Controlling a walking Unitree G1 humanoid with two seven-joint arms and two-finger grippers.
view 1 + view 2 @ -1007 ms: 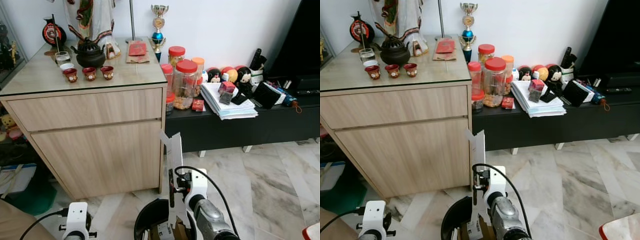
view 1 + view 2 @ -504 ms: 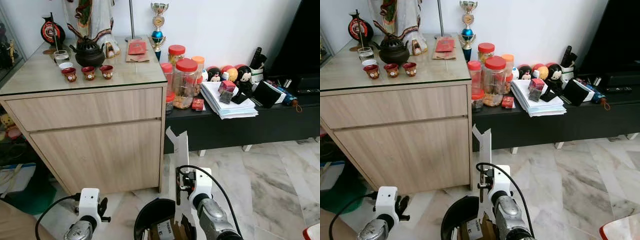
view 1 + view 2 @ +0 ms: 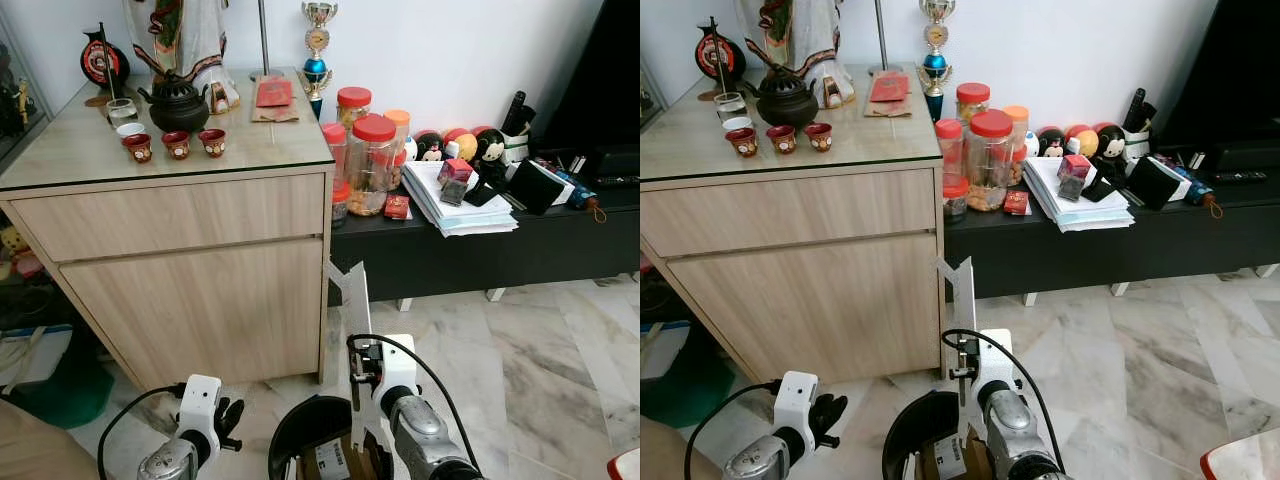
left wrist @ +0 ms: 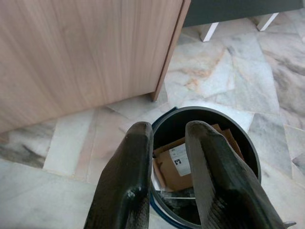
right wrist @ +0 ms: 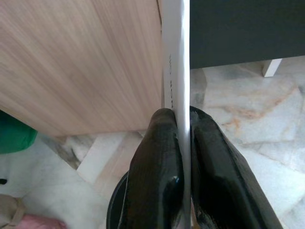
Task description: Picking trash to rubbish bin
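Gripping a tall, flat white strip of card (image 3: 354,300), the right hand (image 5: 177,157) has its two black fingers (image 5: 157,171) pinched tight on either side of it, arm reaching up and forward from the bottom of the head view. That strip stands nearly upright, its notched top edge rising in front of the corner of the light wooden cabinet (image 3: 190,290), and it sits directly above the round black rubbish bin (image 3: 300,440) on the marble floor (image 3: 540,370).

Down on the left side, the left hand (image 4: 164,157) hangs low beside the bin, and the wrist view looks straight along its fingers, which are parted with a narrow gap and nothing between them.

Inside the bin you can make out brown cardboard pieces (image 4: 174,167), one carrying a white printed label (image 4: 180,160), piled against the wall.

Up top, the cabinet's glass-covered surface carries a dark teapot (image 3: 177,103) and small red cups (image 3: 176,145). To the right, a low black desk (image 3: 480,250) holds red-lidded clear jars (image 3: 372,160) and a stack of white papers (image 3: 455,200).
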